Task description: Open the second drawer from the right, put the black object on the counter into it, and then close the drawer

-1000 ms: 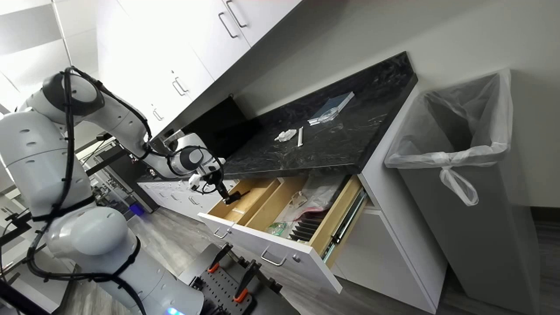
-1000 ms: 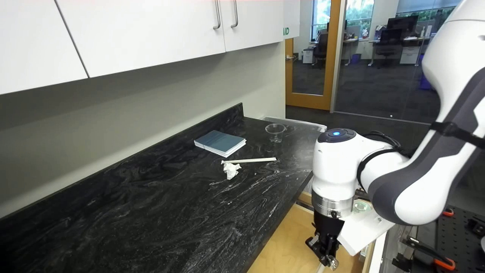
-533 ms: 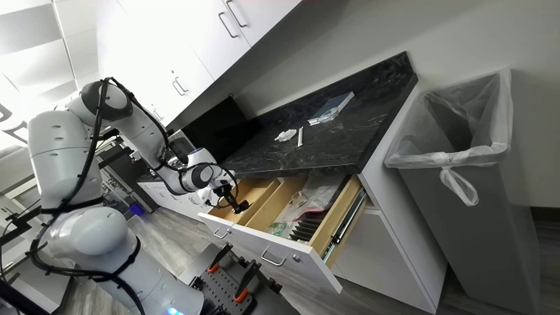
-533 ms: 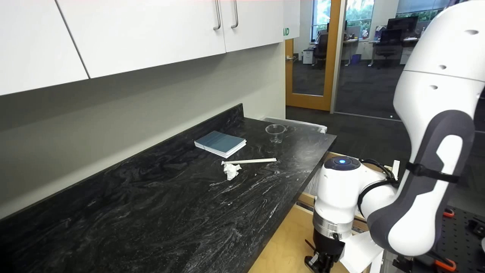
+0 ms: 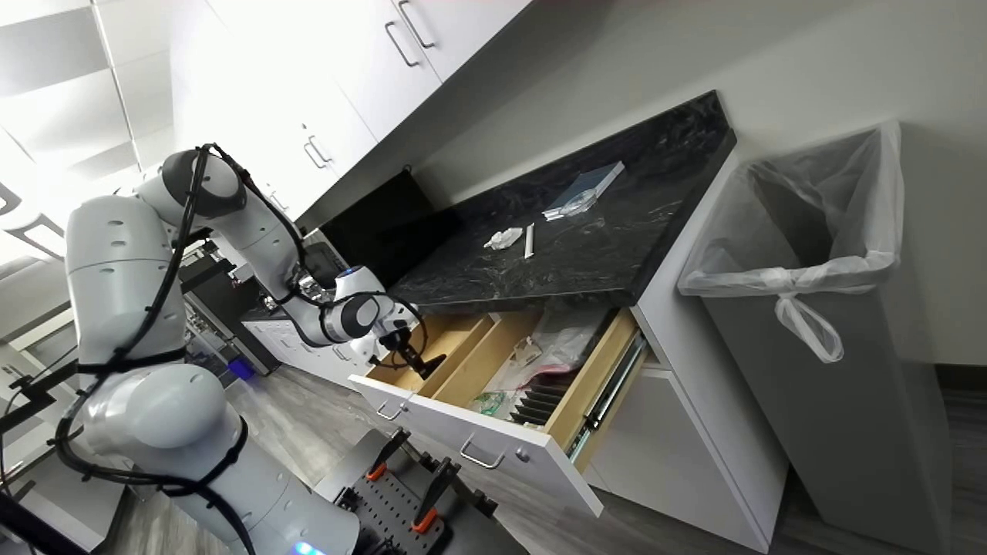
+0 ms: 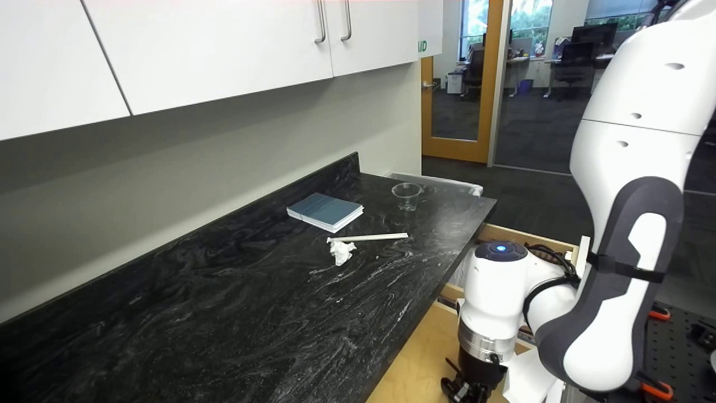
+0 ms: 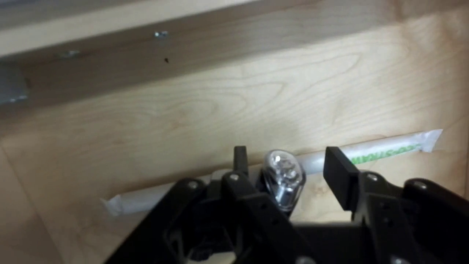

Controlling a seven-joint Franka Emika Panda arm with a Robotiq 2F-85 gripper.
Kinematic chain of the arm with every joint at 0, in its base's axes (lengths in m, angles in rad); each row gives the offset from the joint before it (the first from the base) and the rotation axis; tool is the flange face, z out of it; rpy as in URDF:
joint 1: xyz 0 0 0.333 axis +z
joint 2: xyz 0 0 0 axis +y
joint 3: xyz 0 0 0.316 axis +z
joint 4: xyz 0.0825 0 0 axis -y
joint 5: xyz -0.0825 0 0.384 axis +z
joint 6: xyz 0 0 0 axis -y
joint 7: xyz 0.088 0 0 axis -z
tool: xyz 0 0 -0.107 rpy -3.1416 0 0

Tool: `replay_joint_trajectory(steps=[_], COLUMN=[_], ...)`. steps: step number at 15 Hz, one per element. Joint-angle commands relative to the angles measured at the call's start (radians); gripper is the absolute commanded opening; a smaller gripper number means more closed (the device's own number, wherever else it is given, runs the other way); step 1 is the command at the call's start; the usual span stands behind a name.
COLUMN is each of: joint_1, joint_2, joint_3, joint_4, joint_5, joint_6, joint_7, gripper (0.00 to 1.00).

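The second drawer from the right stands pulled out, its light wood floor also visible in an exterior view. My gripper is down inside it, jaws apart. Between the fingers is the black object, dark-sided with a shiny clear end. It lies nearer the left finger, with a plain gap to the right pad. Whether it touches the left finger or the drawer floor, I cannot tell. In both exterior views the object is hidden. The dark counter runs above and behind the drawer.
A paper-wrapped straw lies in the drawer beneath the fingers. Another open drawer with bags and dark dividers adjoins it. The counter bears a blue book, crumpled paper, a straw and a clear cup.
The arm has swung over and brought the gripper lower into the drawer, most of it in the first half second. The fingers have spread wider around the black object.
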Motion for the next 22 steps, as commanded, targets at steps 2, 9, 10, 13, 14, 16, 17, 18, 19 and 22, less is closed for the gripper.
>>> replay_joint_trajectory(steps=[2, 9, 10, 13, 14, 16, 17, 18, 19, 22], joint_1=[0.059, 0.100, 0.096, 0.092, 0.091, 0.087, 0.084, 0.081, 0.077, 0.060], joint_2=[-0.135, -0.387, -0.427, -0.523, -0.541, -0.570, -0.575, -0.573, -0.568, -0.522], joint_3=[0.002, 0.056, 0.075, 0.117, 0.129, 0.137, 0.139, 0.138, 0.136, 0.132], joint_4=[-0.050, -0.062, -0.055, -0.028, -0.014, 0.007, 0.015, 0.021, 0.025, 0.023], joint_5=[0.028, 0.042, 0.060, 0.132, 0.171, 0.231, 0.253, 0.282, 0.297, 0.318], joint_6=[-0.041, -0.287, -0.361, -0.579, -0.666, -0.817, -0.877, -0.928, -0.970, -1.081], joint_7=[-0.051, -0.020, -0.010, 0.023, 0.038, 0.071, 0.086, 0.090, 0.109, 0.129], gripper=[0.97, 1.00, 1.00, 1.00, 1.00, 1.00, 1.00, 1.00, 1.00, 1.00])
